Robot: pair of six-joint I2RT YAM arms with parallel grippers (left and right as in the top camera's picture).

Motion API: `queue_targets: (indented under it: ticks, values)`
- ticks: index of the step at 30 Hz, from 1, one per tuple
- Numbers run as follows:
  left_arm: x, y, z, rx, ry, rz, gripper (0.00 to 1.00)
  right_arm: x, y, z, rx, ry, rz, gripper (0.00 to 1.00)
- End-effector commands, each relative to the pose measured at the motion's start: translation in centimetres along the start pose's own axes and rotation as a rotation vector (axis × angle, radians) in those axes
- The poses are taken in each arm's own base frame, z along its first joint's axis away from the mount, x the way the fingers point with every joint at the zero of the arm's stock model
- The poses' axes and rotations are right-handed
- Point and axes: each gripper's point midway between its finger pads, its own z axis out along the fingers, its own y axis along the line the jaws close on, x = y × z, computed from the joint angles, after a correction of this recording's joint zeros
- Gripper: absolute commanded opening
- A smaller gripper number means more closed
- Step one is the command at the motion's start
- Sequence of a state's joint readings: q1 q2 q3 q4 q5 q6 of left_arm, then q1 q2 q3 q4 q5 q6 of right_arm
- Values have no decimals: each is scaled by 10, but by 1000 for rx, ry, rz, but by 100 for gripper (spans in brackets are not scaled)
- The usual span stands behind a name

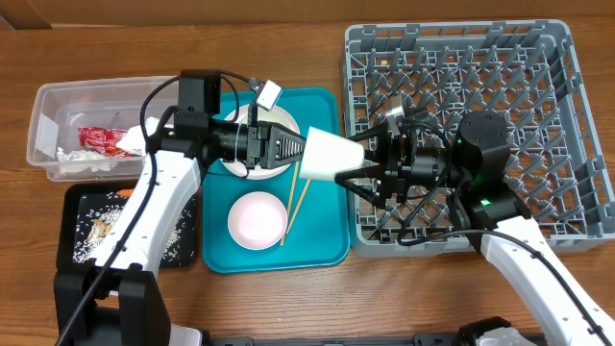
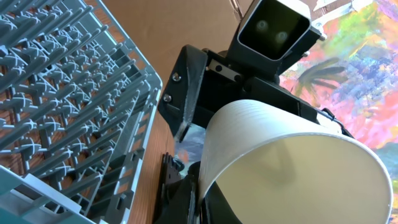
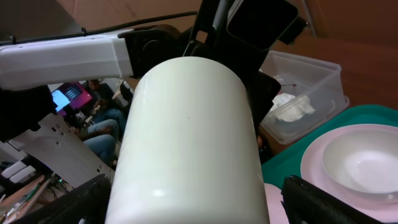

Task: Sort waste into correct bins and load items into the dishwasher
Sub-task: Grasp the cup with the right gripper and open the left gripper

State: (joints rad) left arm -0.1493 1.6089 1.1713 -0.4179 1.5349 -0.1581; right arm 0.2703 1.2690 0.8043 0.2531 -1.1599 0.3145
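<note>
A white cup [image 1: 327, 156] hangs on its side above the right edge of the teal tray [image 1: 327, 245]. My left gripper [image 1: 296, 152] is shut on the cup's rim [image 2: 292, 162], one finger inside and one outside, as the left wrist view [image 2: 198, 205] shows. My right gripper [image 1: 363, 159] is open around the cup's closed end [image 3: 193, 143], its black fingers [image 3: 323, 199] on either side with a gap on the right. The grey dishwasher rack [image 1: 538, 115] lies under the right gripper. A white bowl [image 1: 257, 219] and chopsticks [image 1: 293, 207] lie on the tray.
Another bowl on a plate [image 3: 360, 162] sits under my left arm. The clear tub [image 1: 58, 106] at the left holds a red wrapper [image 1: 96, 139] and tissue [image 1: 82, 163]. The black tray [image 1: 72, 240] holds rice scraps [image 1: 106, 226] and a carrot [image 1: 123, 193].
</note>
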Motion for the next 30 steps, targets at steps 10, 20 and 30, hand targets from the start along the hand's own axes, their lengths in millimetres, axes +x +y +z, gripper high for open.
queue_targets:
  ticks: [10, 20, 30]
  values:
    - [-4, -9, 1, 26, 6, 20, 4, -8, 2, 2, -2, -10, -25, 75]
    - [-5, -5, 1, 2, 2, 20, 22, -8, 2, 2, -1, -12, -29, 53]
    - [-7, -4, -3, -4, -8, 20, 38, -12, -7, 0, 48, -33, -28, 50]
